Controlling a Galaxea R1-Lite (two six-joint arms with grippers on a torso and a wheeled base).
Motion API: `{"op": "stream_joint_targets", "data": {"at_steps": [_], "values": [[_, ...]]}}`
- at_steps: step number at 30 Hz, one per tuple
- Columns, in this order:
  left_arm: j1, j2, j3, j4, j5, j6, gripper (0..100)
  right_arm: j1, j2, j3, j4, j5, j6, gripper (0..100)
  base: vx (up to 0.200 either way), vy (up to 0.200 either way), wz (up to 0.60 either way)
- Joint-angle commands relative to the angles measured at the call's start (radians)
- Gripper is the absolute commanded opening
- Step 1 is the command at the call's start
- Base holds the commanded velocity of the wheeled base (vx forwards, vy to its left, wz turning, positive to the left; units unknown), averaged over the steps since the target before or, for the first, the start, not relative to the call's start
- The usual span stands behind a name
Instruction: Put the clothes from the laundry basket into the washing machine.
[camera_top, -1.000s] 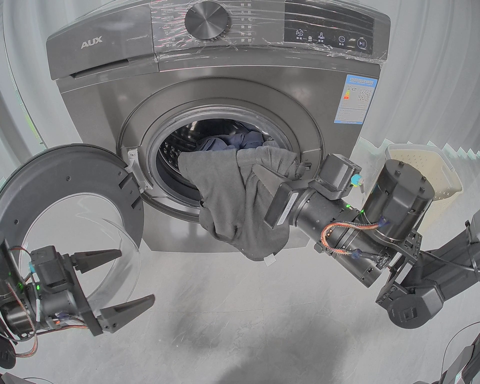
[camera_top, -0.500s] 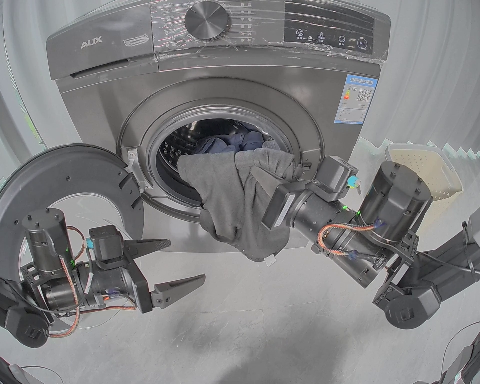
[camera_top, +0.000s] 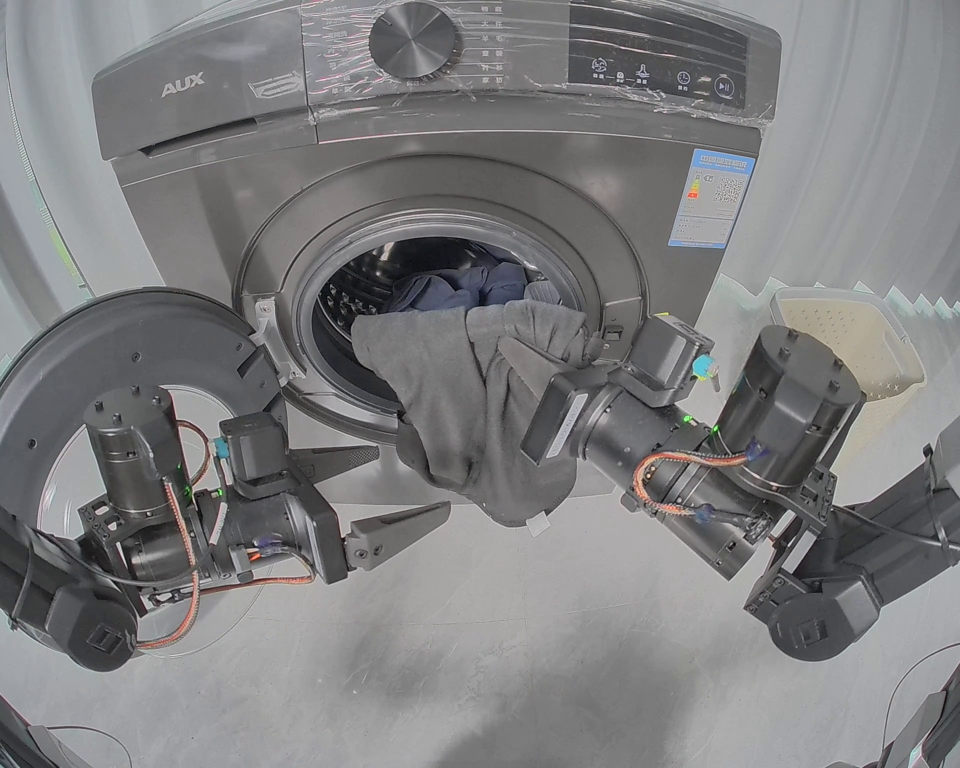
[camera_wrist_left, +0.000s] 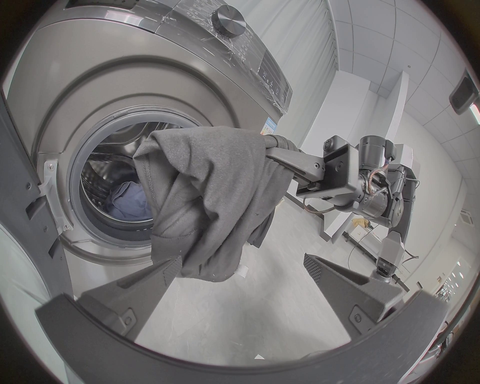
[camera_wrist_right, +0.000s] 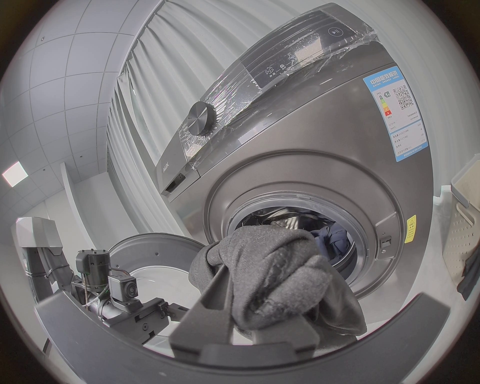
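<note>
Pale floor (camera_top: 500, 640) fronts the grey front-loading washing machine (camera_top: 440, 170), door (camera_top: 130, 340) open. Right gripper (camera_wrist_right: 255, 300) clamps a dark grey fabric garment (camera_top: 450, 400) draped over the drum rim (camera_top: 305, 330); left gripper (camera_top: 413, 480) gapes wide near its hem. Left wrist view catches navy clothes (camera_wrist_left: 127, 200) inside.

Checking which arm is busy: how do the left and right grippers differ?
The right gripper is shut on the grey garment; the left gripper is open, holding nothing. The right gripper is up at the drum opening; the left gripper sits lower, near its hanging hem. Both point toward the washing machine.
</note>
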Motion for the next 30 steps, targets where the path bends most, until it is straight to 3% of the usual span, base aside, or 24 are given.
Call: {"op": "stream_joint_targets", "data": {"at_steps": [1,16,23,30], "values": [[-0.001,0.062,-0.02,-0.031,0.0,-0.002,100,0.0,-0.002,0.001,0.001,0.0,-0.001,0,0.0,0.0,0.0],[-0.015,0.184,-0.054,-0.174,0.003,-0.004,100,0.002,0.005,0.001,-0.002,0.0,-0.001,0,0.0,0.0,0.0],[-0.027,0.229,-0.077,-0.241,0.038,-0.005,100,0.003,0.005,0.002,-0.002,0.0,-0.001,0,0.0,0.0,0.0],[-0.027,0.261,-0.108,-0.252,0.038,-0.011,100,0.003,0.005,0.011,-0.003,0.0,0.001,0,0.0,0.0,0.0]]}}
